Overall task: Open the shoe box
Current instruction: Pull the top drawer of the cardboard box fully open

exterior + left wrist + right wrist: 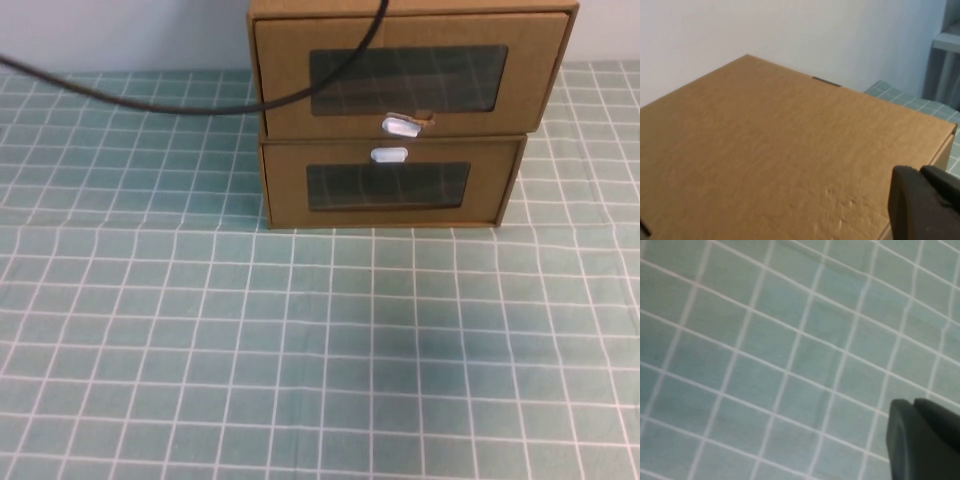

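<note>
Two brown cardboard shoe boxes stand stacked at the back of the table, each with a dark window in its front. The upper box [410, 70] has a white pull tab [402, 125] at its lower edge. The lower box [390, 185] has its own tab [389, 154] at its top edge. Both fronts look closed. Neither arm shows in the high view. My left gripper [921, 171] hovers open over the box's flat top [765, 145], near its corner. Above the tablecloth [765, 340], my right gripper [914, 402] is open with nothing in it.
A black cable [150, 100] runs from the left edge across the cloth and up over the upper box's front. The green checked tablecloth [300, 360] stretches in front of the boxes. A pale wall [815, 30] rises behind them.
</note>
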